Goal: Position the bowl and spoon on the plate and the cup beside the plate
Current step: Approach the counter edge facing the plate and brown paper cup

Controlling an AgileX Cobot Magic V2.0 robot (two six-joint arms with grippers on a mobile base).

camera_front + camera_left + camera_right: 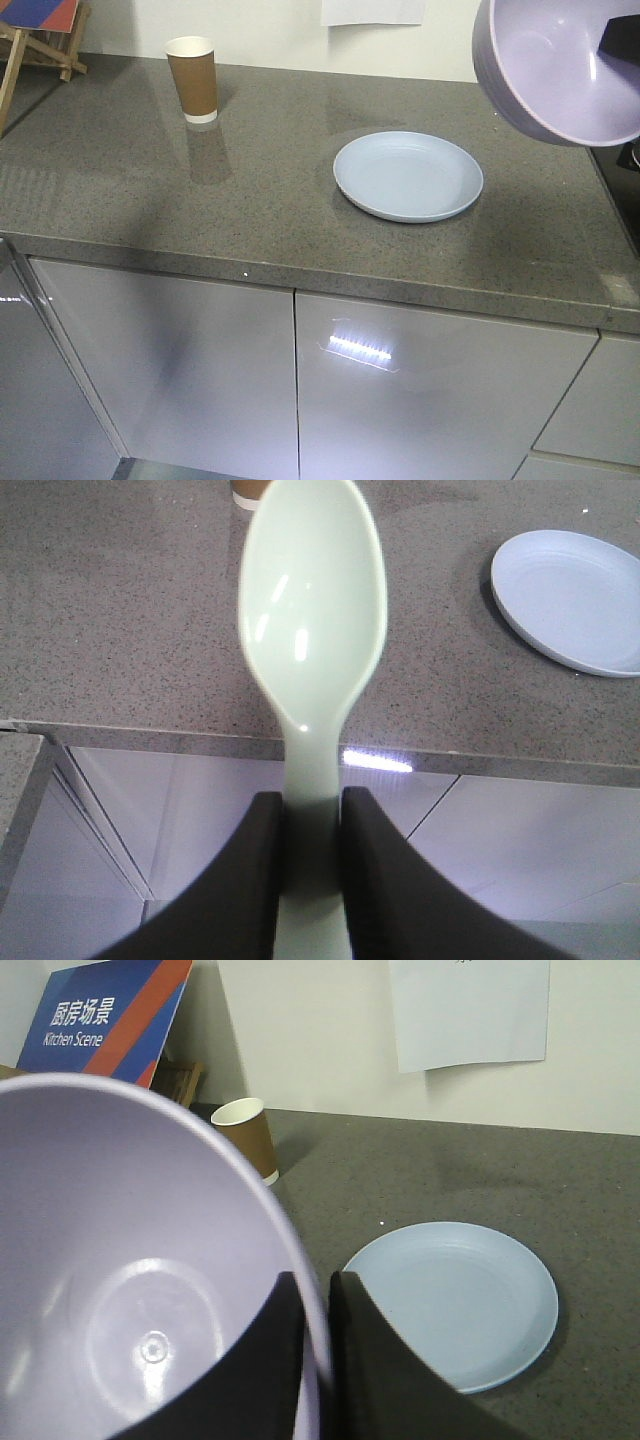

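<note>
The pale blue plate [408,176] [575,602] [462,1302] lies bare on the grey counter. A brown paper cup [192,78] [249,1136] stands upright at the back left. The lavender bowl [556,62] [120,1290] hangs tilted in the air, above and to the right of the plate. My right gripper [318,1285] is shut on its rim, one finger inside and one outside. My left gripper [312,802] is shut on the handle of the mint-green spoon [312,610], held out over the counter's front edge. Only the right gripper shows in the front view.
The grey stone counter [120,180] ends at a front edge above glossy cabinet doors [200,370]. A wooden stand with a blue and red sign [40,25] [105,1015] sits at the back left. A white paper [470,1010] hangs on the wall. Something black [625,175] lies at the counter's right.
</note>
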